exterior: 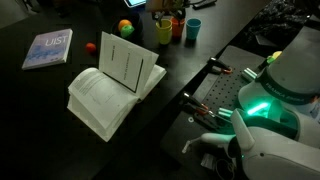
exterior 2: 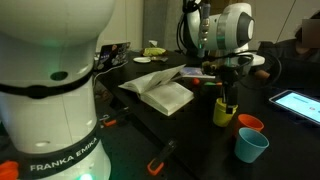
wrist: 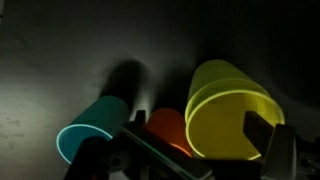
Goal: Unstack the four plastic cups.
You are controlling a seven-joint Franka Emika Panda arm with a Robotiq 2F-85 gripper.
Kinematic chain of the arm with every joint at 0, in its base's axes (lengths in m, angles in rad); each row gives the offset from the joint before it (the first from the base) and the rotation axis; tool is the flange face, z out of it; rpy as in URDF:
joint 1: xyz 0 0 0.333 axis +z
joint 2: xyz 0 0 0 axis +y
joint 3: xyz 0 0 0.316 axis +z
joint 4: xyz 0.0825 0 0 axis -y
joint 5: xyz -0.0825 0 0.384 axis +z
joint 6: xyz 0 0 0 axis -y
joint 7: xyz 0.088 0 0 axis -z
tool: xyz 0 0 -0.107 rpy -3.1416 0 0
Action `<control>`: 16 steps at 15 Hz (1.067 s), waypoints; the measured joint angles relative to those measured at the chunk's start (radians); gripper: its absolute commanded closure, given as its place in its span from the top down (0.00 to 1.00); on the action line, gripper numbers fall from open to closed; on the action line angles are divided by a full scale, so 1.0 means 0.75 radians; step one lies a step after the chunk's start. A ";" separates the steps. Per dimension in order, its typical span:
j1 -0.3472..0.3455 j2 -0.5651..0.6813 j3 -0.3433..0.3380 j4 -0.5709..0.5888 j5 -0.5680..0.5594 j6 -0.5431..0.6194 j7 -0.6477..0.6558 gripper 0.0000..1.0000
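Observation:
Three cup shapes stand in a row on the dark table. The yellow cups (wrist: 228, 108) show two rims, one nested in the other, with the orange-red cup (wrist: 167, 130) and the teal cup (wrist: 88, 132) beside them. They appear in both exterior views: yellow (exterior 2: 224, 112) (exterior: 164, 32), orange-red (exterior 2: 250, 124) (exterior: 178, 29), teal (exterior 2: 251, 146) (exterior: 194, 28). My gripper (wrist: 200, 128) (exterior 2: 229, 93) is open just above the yellow cups. One finger is over their mouth and the other is near the orange-red cup. It holds nothing.
A large open book (exterior: 112, 82) (exterior 2: 160, 88) lies mid-table, with a closed blue book (exterior: 48, 48) beyond it. A small red-yellow-green ball (exterior: 125, 27) sits near the cups. A tablet (exterior 2: 298, 103) lies at the table edge. The robot base (exterior 2: 55, 110) stands close by.

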 measured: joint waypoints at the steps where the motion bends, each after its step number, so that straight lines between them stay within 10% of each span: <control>1: 0.003 0.000 0.000 0.002 0.000 0.000 0.001 0.66; 9: 0.011 0.002 0.000 0.004 0.000 0.000 0.005 0.05; 16: 0.030 -0.015 0.002 0.014 -0.001 -0.001 0.004 0.03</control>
